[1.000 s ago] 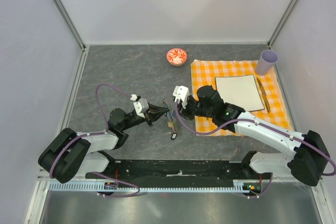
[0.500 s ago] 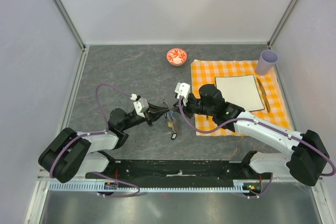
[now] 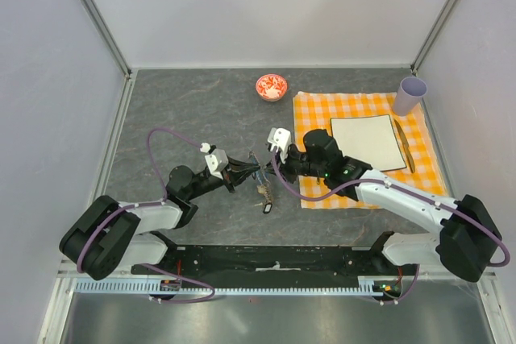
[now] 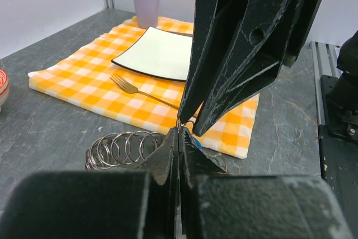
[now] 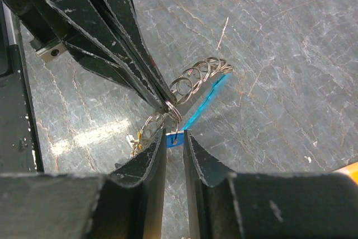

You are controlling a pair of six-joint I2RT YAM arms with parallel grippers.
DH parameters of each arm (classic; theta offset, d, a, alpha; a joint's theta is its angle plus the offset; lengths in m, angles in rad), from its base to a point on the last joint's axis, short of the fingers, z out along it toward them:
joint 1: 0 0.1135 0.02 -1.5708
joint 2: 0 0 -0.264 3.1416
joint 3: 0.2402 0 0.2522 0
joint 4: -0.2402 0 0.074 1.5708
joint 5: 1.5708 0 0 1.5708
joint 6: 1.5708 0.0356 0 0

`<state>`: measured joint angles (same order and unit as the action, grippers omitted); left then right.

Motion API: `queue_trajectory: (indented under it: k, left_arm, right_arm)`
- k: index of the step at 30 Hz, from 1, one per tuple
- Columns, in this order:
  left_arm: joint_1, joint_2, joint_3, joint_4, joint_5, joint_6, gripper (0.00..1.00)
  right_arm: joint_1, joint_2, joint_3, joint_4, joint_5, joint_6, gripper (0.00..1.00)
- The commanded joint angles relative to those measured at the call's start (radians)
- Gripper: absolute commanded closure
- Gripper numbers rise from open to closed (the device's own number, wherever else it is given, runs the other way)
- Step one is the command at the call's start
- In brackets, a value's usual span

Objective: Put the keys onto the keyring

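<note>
Keys not yet all on, we judge.
The left gripper point(image 4: 179, 134) is clamped on the keyring point(image 5: 210, 65). The right gripper point(image 5: 173, 136) is narrowed around its blue strip point(image 5: 204, 102) (holding or not, we cannot tell). One piece point(image 3: 266, 209) seems to hang from the held bunch toward the table point(image 3: 185, 110) near edge.

L arm point(image 3: 153, 215) and R arm point(image 3: 403, 199) stretch low over the bench point(image 3: 185, 110) from bases at its near edge, forearms angled inward so the claws meet tip to tip near centre. L claw point(image 3: 257, 170) lies almost level, jaws pressed together, pinching the keyring point(image 5: 212, 65) at the very tips. R claw point(image 5: 174, 134) tilts down toward it, jaws a narrow slit apart.
</note>
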<state>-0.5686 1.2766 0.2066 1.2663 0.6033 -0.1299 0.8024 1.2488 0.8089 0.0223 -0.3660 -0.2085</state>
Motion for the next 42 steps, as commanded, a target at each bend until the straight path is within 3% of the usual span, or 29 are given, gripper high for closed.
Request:
queue_trajectory:
  k: [1,3,6,20,28,31,34,40,41,42]
  left_arm:
    - [0.001,-0.002,0.045,0.395,-0.014,-0.023,0.98]
    - [0.001,-0.003,0.045,0.395,-0.016,-0.025,0.98]
    - [0.001,-0.005,0.047,0.395,-0.019,-0.025,0.98]
    - [-0.068,0.023,0.108,0.397,-0.095,0.012,0.98]
    - [-0.148,0.072,0.157,0.398,-0.139,0.042,0.98]
    - [-0.149,0.066,0.142,0.397,-0.152,0.044,0.98]
    - [-0.151,0.049,0.107,0.397,-0.18,0.07,0.98]
    - [-0.148,-0.066,-0.015,0.374,-0.333,0.065,0.98]
    - [-0.149,-0.088,-0.022,0.346,-0.333,0.072,0.97]
    - [-0.148,-0.121,-0.027,0.303,-0.332,0.075,0.89]
  right_arm:
    - [-0.006,0.02,0.004,0.053,-0.033,0.015,0.77]
    - [-0.008,0.024,0.004,0.057,-0.034,0.017,0.79]
    - [-0.008,0.026,0.004,0.061,-0.045,0.02,1.0]
    - [-0.008,0.001,-0.062,0.231,-0.154,0.147,1.0]
    - [-0.008,0.006,-0.116,0.447,-0.189,0.284,1.0]
    - [-0.008,-0.005,-0.122,0.426,-0.177,0.276,0.92]
    - [-0.023,-0.061,-0.137,0.346,-0.12,0.227,1.0]
    - [-0.039,-0.052,-0.116,0.246,-0.192,0.184,1.0]
    - [-0.039,-0.04,-0.119,0.245,-0.194,0.181,1.0]
    - [-0.039,-0.037,-0.117,0.239,-0.191,0.167,1.0]
